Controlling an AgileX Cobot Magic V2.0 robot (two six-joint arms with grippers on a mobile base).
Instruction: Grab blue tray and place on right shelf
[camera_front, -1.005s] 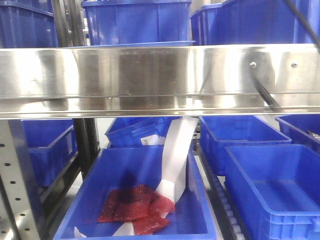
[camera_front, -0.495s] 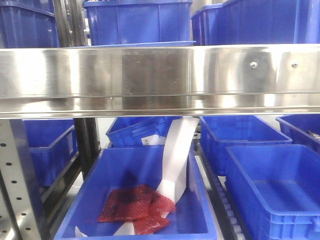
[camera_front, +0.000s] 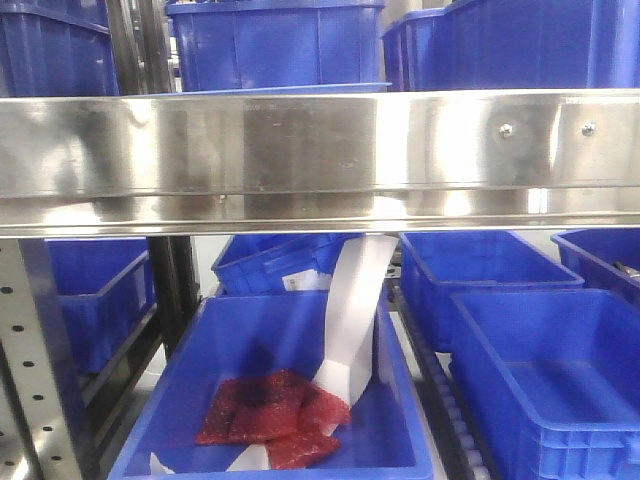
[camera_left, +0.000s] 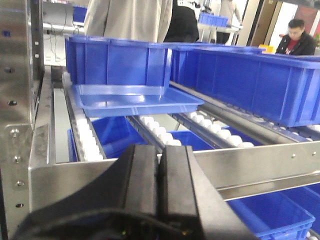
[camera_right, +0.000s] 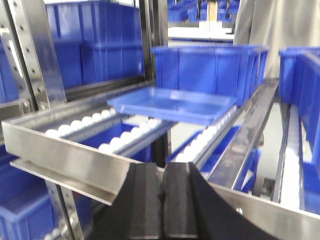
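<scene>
Warehouse racking all round: stainless flow-rack shelf with white plastic rollers, more blue crates behind, people standing in the far background.

Shallow blue plastic tray sits flat on the roller lane of the upper shelf level, its back edge touching or just short of a deep blue plastic bin behind it; cannot tell which. It is nearer the rack's left upright than the middle in the left wrist view. Same tray shows in the right wrist view, straddling two roller rails. Rollers slope toward the front rail, which would explain why it rests there, stopped by friction or by the bin line.

Left pincer: black pads pressed together, clenched on nothing, hovering in front of the steel front rail, well short of the tray. Right pincer: also clenched flat, empty, below and in front of the rail, aimed at the tray.

Front view shows only the steel shelf lip, and below it a blue bin with red mesh bag and white paper strip; a thin edge of the tray peeks above the lip. No arm visible there.

Whether this lane counts as the "right shelf" is not settled by the views. The scene fits arms lined up ahead of a grab, or arms backed off after setting the tray down.
</scene>
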